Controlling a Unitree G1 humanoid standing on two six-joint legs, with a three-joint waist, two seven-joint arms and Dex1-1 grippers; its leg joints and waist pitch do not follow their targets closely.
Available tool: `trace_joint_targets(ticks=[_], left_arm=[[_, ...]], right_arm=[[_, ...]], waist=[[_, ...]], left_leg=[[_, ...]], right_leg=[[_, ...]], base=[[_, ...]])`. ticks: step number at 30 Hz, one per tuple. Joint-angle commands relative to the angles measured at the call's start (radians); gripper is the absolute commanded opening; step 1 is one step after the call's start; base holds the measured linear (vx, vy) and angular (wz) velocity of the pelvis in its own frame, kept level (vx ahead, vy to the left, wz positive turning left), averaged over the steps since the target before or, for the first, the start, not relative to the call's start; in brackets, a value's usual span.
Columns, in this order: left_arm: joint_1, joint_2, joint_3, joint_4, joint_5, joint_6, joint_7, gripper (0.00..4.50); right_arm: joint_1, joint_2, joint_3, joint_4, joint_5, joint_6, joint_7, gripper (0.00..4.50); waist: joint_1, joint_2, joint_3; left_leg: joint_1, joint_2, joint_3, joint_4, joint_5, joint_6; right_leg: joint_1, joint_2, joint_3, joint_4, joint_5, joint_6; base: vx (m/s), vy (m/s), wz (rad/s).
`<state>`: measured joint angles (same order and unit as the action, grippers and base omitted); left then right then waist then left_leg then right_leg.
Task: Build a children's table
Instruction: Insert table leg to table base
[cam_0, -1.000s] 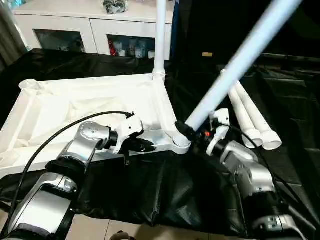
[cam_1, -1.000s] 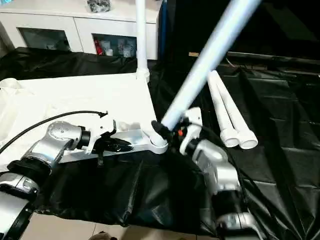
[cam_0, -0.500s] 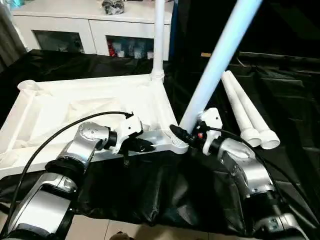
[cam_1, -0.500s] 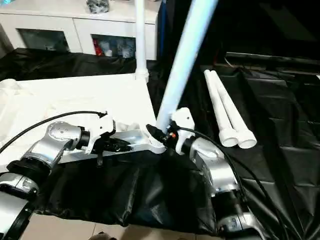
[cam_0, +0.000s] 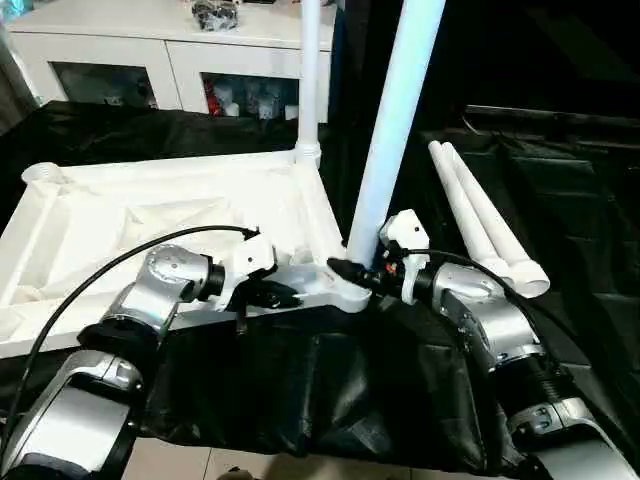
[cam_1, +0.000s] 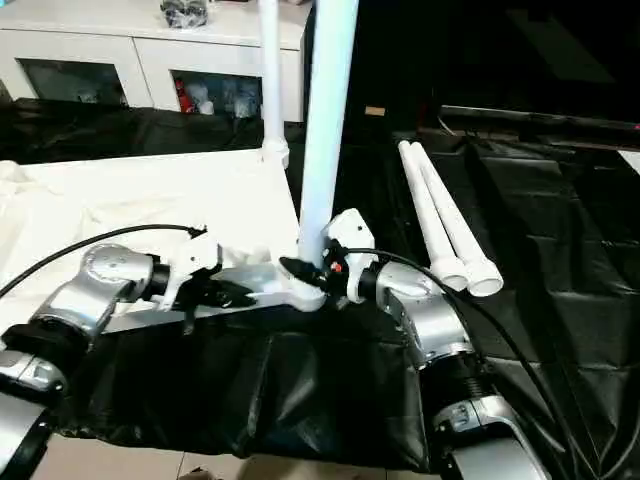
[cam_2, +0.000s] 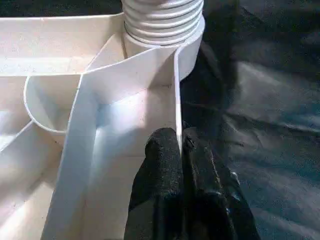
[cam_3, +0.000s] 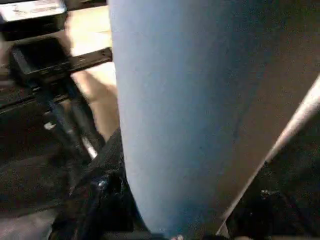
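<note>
The white tabletop (cam_0: 120, 215) of the children's table lies upside down on black cloth, ribbed side up. My left gripper (cam_0: 272, 296) is shut on the thin wall of its near rim, and the black fingertips (cam_2: 165, 145) pinch that wall. One white leg (cam_0: 308, 80) stands in the far right corner socket. My right gripper (cam_0: 356, 272) is shut on the base of another leg (cam_0: 400, 110), which stands nearly upright at the near right corner. That leg's ribbed end (cam_2: 162, 20) sits in the corner socket. Two spare legs (cam_0: 480, 225) lie to the right.
A white glass-door cabinet (cam_0: 130, 60) stands along the back behind the tabletop. Black cloth (cam_0: 330, 380) covers the work table under everything and wrinkles at the near edge. A black cable (cam_0: 130, 265) loops over my left forearm.
The leg in my right gripper has swung from a steep lean to the right to nearly upright. My right arm has moved in towards the corner socket. The left gripper has kept its grip.
</note>
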<state>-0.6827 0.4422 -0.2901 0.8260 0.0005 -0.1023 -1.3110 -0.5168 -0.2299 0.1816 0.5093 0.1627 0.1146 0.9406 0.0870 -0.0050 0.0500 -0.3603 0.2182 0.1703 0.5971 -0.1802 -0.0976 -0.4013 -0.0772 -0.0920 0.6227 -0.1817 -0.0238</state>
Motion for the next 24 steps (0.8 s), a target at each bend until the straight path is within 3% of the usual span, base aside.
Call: trace_joint_targets(ticks=[1, 9, 17, 21, 22, 24], left_arm=[[-0.019, 0.001, -0.015, -0.064, -0.019, -0.032, -0.074, 0.00], [-0.003, 0.036, -0.040, -0.126, -0.032, -0.017, -0.189, 0.00], [-0.023, 0.018, -0.019, -0.087, 0.001, -0.017, -0.095, 0.00], [-0.054, -0.021, 0.001, -0.056, 0.026, 0.018, 0.043, 0.00], [-0.068, -0.039, 0.007, -0.052, 0.045, 0.057, 0.122, 0.00], [-0.078, -0.055, 0.015, -0.048, 0.053, 0.084, 0.177, 0.00]], right_arm=[[0.050, -0.016, 0.073, 0.038, -0.013, 0.024, 0.077, 1.91], [0.092, -0.053, 0.123, -0.009, -0.015, -0.037, 0.230, 1.91], [0.077, -0.030, 0.102, 0.030, -0.023, -0.052, 0.178, 1.91], [0.002, 0.017, 0.035, 0.171, -0.068, -0.079, -0.051, 1.91], [-0.035, 0.041, 0.003, 0.232, -0.076, -0.083, -0.162, 1.91], [-0.056, 0.055, -0.015, 0.264, -0.078, -0.080, -0.226, 1.91]], waist=[[0.001, 0.005, -0.064], [0.005, 0.005, -0.061], [0.004, 0.004, -0.058], [-0.007, 0.001, -0.048], [-0.013, 0.001, -0.048], [-0.018, 0.003, -0.049]], left_leg=[[0.009, 0.018, 0.002, -0.074, -0.232, 0.024], [0.011, 0.021, 0.000, -0.079, -0.261, 0.016], [0.013, 0.019, -0.001, -0.081, -0.278, 0.009], [0.022, 0.012, -0.007, -0.080, -0.353, -0.017], [0.025, 0.010, -0.012, -0.080, -0.363, -0.027], [0.022, 0.012, -0.017, -0.083, -0.368, -0.031]], right_leg=[[0.052, -0.067, 0.056, -0.083, -0.252, -0.183], [0.049, -0.069, 0.056, -0.084, -0.276, -0.188], [0.047, -0.069, 0.055, -0.091, -0.329, -0.175], [0.038, -0.075, 0.048, -0.113, -0.536, -0.123], [0.037, -0.077, 0.040, -0.122, -0.605, -0.092], [0.041, -0.077, 0.036, -0.124, -0.599, -0.085]], base=[[0.000, 0.000, 0.00], [0.000, 0.000, 0.00], [0.000, 0.000, 0.00], [-0.013, -0.001, -0.01], [-0.055, 0.004, -0.08], [-0.053, 0.009, -0.11]])
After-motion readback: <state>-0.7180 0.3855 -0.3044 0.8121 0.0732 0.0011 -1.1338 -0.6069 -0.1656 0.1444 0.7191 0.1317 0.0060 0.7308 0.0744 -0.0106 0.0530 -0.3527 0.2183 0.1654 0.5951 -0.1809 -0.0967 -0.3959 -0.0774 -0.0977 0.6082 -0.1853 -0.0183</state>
